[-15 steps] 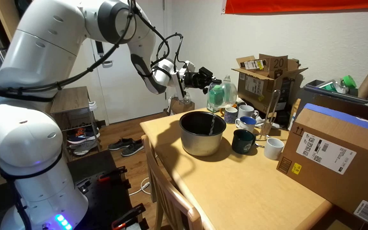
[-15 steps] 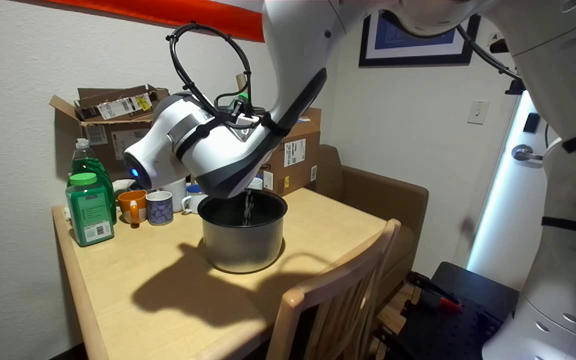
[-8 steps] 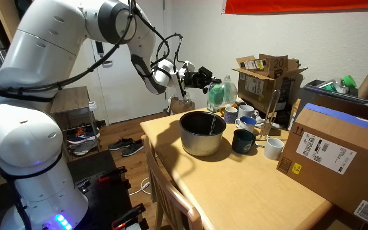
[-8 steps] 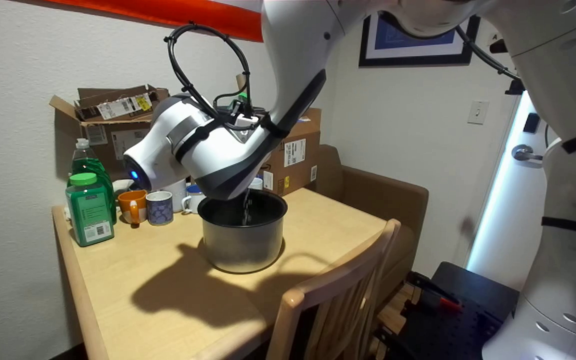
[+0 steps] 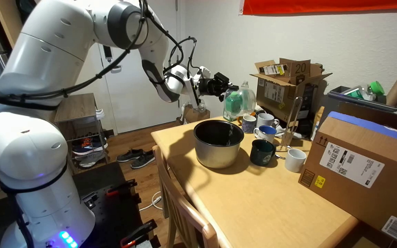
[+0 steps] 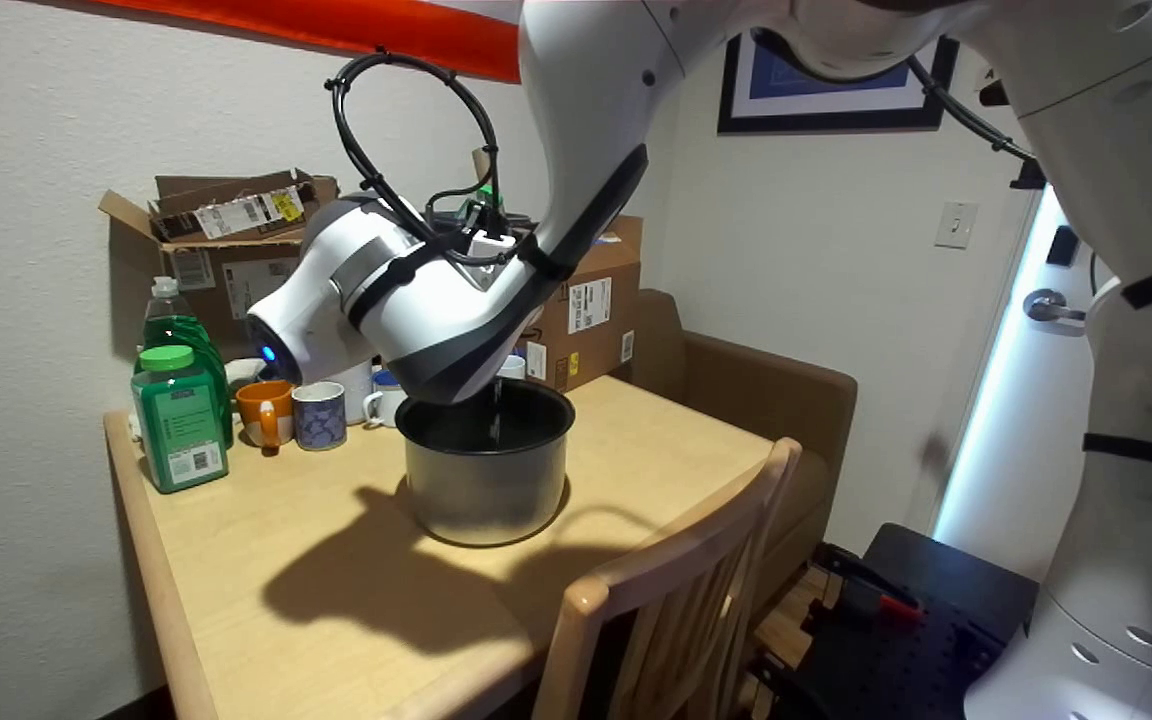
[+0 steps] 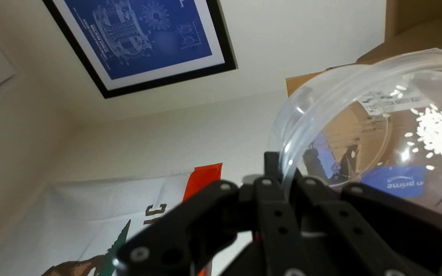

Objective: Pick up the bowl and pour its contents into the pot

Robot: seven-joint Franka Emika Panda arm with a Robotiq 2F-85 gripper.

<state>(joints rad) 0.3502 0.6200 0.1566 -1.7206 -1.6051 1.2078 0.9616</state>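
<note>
A clear, see-through bowl (image 5: 248,100) is held tilted on its side above the pot. My gripper (image 5: 231,91) is shut on its rim; in the wrist view the dark fingers (image 7: 282,170) pinch the rim of the bowl (image 7: 317,115). White rice grains (image 7: 439,132) lie in the bowl. More grains (image 5: 230,132) fall into the pot, also seen in an exterior view (image 6: 496,412). The pot (image 5: 217,155) is wide, silver-grey and dark inside, upright on the table; it also shows in an exterior view (image 6: 486,500). There the arm hides the bowl and gripper.
Several mugs stand beside the pot, among them a dark green mug (image 5: 262,153), a blue-lined mug (image 5: 265,133) and a white cup (image 5: 295,160). Green bottles (image 6: 179,425) stand at the table corner. A large cardboard box (image 5: 360,172) and a wooden chair (image 6: 666,580) flank the table.
The falling stream of grains looks thinner and more broken than before. The arm has shifted very slightly; the bowl stays in the gripper, tilted above the pot.
</note>
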